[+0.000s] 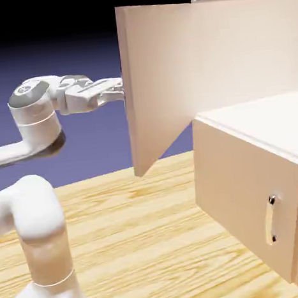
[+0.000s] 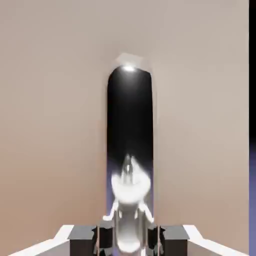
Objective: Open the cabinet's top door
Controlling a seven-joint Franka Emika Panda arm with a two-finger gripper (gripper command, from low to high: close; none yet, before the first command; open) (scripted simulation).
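top door (image 1: 154, 80) swung outward from cabinet (image 1: 258, 186), fingers (image 2: 102, 235) flanking handle (image 2: 130, 150)

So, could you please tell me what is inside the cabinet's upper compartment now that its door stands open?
The upper compartment of the cabinet shows only bare floor and back wall; its right end runs out of frame. The top door hides nothing inside.

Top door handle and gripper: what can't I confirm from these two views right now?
- Exterior view: the top door is swung open at an angle; its panel hides its handle and the gripper fingertips.
- Hand view: the handle fills the middle; its lower end is cut off by the bottom edge, with the fingers on either side.
- Exterior view: the cabinet is cut off at the right edge.
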